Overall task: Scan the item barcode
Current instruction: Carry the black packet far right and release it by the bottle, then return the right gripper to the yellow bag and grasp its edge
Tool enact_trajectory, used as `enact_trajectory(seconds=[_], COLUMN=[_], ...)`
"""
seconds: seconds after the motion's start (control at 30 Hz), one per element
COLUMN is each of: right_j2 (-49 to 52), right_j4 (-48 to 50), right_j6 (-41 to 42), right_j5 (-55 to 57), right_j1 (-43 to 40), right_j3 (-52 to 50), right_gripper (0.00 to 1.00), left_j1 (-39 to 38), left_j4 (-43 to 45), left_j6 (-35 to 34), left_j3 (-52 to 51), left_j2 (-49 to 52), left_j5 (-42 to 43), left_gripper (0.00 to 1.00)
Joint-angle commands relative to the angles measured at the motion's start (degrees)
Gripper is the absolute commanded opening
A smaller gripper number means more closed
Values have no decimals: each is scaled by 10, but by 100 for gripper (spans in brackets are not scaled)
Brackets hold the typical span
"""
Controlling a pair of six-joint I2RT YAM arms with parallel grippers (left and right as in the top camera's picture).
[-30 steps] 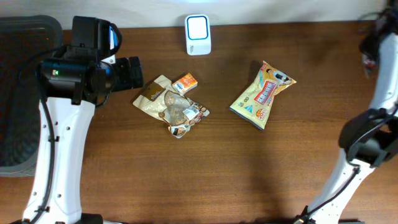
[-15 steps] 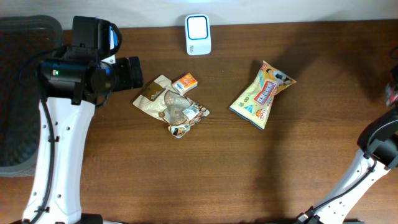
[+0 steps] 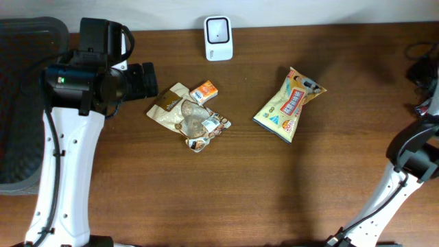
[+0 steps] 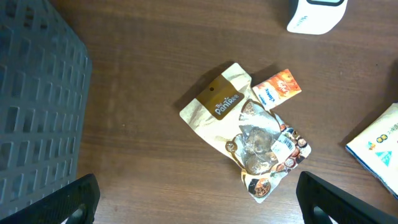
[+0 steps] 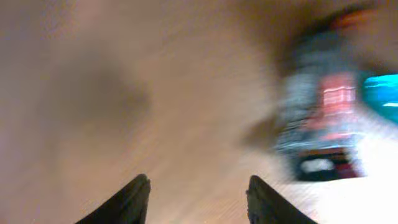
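Observation:
The white barcode scanner [image 3: 218,38] stands at the table's back edge. A yellow snack bag [image 3: 289,103] lies flat to its right in front. Left of centre, a brown pouch [image 4: 219,102] with a clear window and a small orange box [image 4: 278,88] lie in a heap. My left gripper [image 4: 199,205] hovers wide open just left of that heap, holding nothing. In the blurred right wrist view my right gripper [image 5: 199,202] has its fingers apart over bare wood, nothing between them. The right arm [image 3: 415,147] is at the table's far right edge.
A dark grey slatted basket [image 3: 20,103] fills the left side, beside the left arm. A blurred dark object with red and blue patches [image 5: 323,112] lies ahead and to the right of the right gripper.
The right arm swung out of the top right corner and back along the right edge, and its jaws spread apart. The scanner's face went from bright to dim. The left arm stayed still.

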Motion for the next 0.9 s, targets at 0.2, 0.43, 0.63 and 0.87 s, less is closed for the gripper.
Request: enact_trajectory(seconds=[0.2,0.43,0.63,0.87], right_j2=[-70,-63,-63,-63], right_j4=[-168,-220,-153,14], right_j6=[-132,-156,-92,-57], right_j5=[-265,-106,-39,-48], right_j1=[136,266,312,312], right_j3=[6,-49,-165,-357], right_gripper=[78,27,24,4], left_j1=[0,0,0,0], left_j4=[-1,-1,-1,-1], left_j6=[-5,-5,-5,-5], left_j3=[3,3,3,3], left_j2=[2,2,2,2], left_j5=[-4,-4,-4,-4], left_gripper=[99,99,99,99])
